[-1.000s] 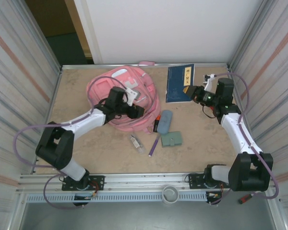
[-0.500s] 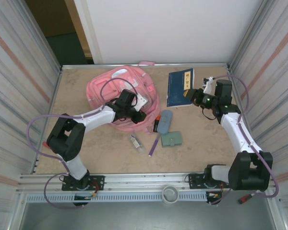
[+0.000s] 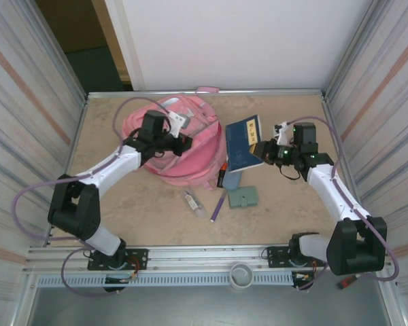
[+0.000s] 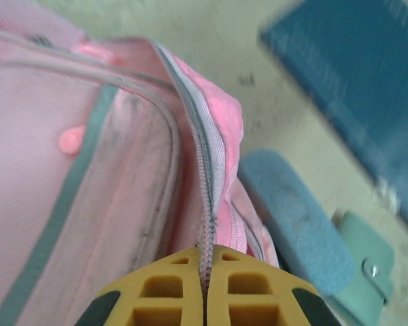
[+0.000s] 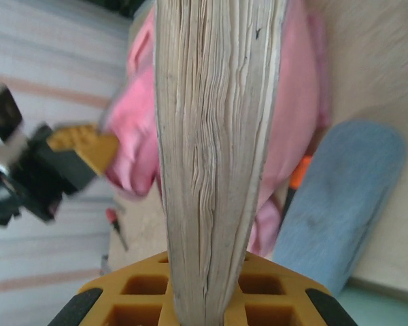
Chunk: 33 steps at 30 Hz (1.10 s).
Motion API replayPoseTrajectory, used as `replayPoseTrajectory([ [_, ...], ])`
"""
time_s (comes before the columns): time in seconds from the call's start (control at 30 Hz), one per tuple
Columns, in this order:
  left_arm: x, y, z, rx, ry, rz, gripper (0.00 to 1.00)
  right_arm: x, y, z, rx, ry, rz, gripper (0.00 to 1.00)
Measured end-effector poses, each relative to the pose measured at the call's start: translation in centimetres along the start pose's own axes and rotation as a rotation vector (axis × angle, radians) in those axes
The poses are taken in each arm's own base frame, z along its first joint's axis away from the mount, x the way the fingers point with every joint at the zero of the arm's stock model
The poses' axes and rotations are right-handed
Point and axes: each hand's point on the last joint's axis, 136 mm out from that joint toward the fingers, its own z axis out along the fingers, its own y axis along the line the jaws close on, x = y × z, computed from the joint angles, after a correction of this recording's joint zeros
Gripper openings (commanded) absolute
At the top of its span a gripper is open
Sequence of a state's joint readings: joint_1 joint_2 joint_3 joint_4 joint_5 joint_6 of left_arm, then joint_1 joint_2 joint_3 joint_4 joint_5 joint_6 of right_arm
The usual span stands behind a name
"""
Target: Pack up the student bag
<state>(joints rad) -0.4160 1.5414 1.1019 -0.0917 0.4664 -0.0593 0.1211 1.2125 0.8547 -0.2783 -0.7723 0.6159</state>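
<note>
Pink fabric marks the student bag (image 3: pixel 197 157), lying upper centre-left in the top view on the table (image 3: pixel 143 204). The left gripper (image 4: pixel 205 272) has its fingers pinched together on the bag's zipper edge. The right gripper (image 5: pixel 207 285) clamps a blue book (image 3: pixel 242 141), just right of the bag in the frame. Below the book lie a grey-blue pouch (image 3: pixel 232 180), a teal wallet (image 3: pixel 243 197) and a purple pen (image 3: pixel 217 204).

A robotics lab cell: corrugated panels (image 3: pixel 27 122) flank the desk (image 3: pixel 136 204), and an aluminium rail (image 3: pixel 204 257) at its near edge carries two arms (image 3: pixel 112 166).
</note>
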Motion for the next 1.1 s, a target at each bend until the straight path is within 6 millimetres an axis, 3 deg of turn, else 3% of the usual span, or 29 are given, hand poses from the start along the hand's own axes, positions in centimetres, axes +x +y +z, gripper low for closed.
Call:
replayPoseTrajectory([
  [0.1,-2.6,0.3,-1.7,-0.014,-0.076,-0.002,0.0,2.5,1.6,1.6,-0.057,0.091,-0.007,0.0],
  [0.27,-5.7,0.5,-3.3,-0.019,-0.146,0.016,0.0,5.8,2.9,6.6,-0.119,0.25,0.038,0.0],
  [0.47,-7.2,1.1,-4.5,-0.016,-0.177,0.015,0.0,6.8,2.3,14.2,-0.117,0.362,0.14,0.0],
  [0.6,-7.5,0.8,-4.6,-0.006,-0.182,0.019,0.0,5.5,3.4,17.5,-0.149,0.353,0.146,0.0],
  [0.77,-7.4,0.8,-4.6,0.003,-0.179,0.016,0.0,1.5,5.1,21.1,-0.181,0.287,0.138,0.01],
  [0.93,-7.6,0.8,-4.7,0.005,-0.186,-0.003,0.0,-2.1,4.8,25.6,-0.153,0.212,0.166,0.08],
  [1.1,-8.3,1.0,-4.9,-0.006,-0.214,-0.039,0.0,-4.3,3.4,29.6,-0.074,0.138,0.168,0.28],
])
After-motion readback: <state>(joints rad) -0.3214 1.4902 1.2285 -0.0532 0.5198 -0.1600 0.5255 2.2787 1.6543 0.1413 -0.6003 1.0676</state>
